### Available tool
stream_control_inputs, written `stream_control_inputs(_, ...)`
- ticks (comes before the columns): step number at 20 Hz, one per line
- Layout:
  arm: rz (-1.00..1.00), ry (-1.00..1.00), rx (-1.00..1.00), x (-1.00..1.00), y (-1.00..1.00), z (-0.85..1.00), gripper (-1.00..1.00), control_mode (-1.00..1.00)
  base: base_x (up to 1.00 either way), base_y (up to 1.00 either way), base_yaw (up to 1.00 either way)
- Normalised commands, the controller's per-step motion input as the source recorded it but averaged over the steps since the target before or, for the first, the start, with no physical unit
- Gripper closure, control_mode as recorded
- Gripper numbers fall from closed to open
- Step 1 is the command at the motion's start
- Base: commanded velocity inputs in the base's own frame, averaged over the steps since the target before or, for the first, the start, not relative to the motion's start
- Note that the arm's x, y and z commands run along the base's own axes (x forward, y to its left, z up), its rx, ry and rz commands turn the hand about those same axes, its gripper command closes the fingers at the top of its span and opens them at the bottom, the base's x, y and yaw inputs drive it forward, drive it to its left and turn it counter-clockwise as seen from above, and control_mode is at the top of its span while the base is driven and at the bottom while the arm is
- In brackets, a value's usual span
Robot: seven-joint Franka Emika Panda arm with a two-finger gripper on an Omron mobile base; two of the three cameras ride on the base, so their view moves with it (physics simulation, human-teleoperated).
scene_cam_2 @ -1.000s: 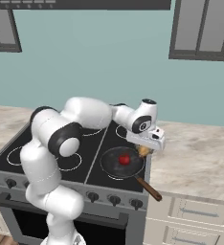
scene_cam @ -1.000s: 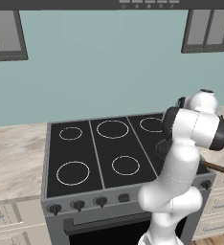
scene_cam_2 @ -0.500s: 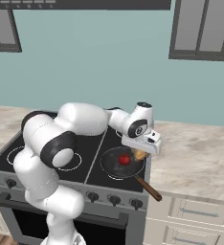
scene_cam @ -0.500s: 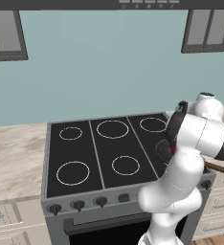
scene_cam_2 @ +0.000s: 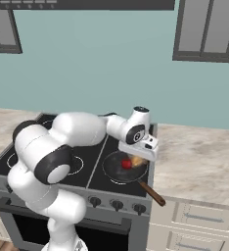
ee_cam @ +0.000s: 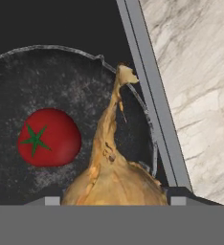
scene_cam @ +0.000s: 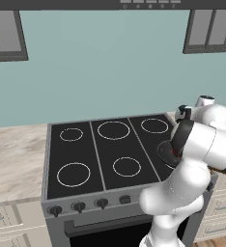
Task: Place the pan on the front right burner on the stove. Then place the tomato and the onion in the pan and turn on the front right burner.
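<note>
1. The step in hand is the delivery of the onion [ee_cam: 115, 179] to the pan [scene_cam_2: 122, 168]. The pan is already sitting on the front right burner of the stove [scene_cam: 86, 154], its brown handle [scene_cam_2: 152, 193] pointing out over the front edge.
2. The tomato [ee_cam: 49, 137] is lying inside the pan, on the dark floor of it, apart from the rim.
3. The gripper [scene_cam_2: 138, 161] is hanging just above the pan, over its right-hand part, and is holding the onion between its jaws. The jaws are standing fairly wide because they are clamped on the bulb. In the hand view the onion's dry stalk is reaching out toward the pan's rim.
4. Whether the onion is sitting fully over the pan floor or partly over the rim is hard to settle from these angles; it appears to be over the pan.
5. Judged next move: the jaws are needing to part so the onion drops beside the tomato, then the arm is needing to go to the knob row [scene_cam: 91, 204] for the front right burner.
6. Surface: black glass cooktop with white rings, set in a marbled counter [scene_cam_2: 204, 162].
7. Room: teal wall [scene_cam: 110, 62], grey upper cabinets [scene_cam_2: 209, 29], pale drawers below.
</note>
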Motion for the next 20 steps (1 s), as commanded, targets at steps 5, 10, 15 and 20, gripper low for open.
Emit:
stream_control_inputs(5, 0.0, 0.0, 0.0, -0.17, 0.16, -0.01, 1.0, -1.0, 0.0, 0.0, 0.0)
stream_control_inputs(10, 0.0, 0.01, 0.0, -0.01, 0.01, -0.09, 1.0, -1.0, 0.0, 0.0, 0.0)
stream_control_inputs(15, 0.0, 0.03, 0.0, 0.0, 0.0, -0.13, 1.0, -1.0, 0.0, 0.0, 0.0)
stream_control_inputs(20, 0.0, 0.03, 0.0, 0.0, 0.06, -0.12, 1.0, -1.0, 0.0, 0.0, 0.0)
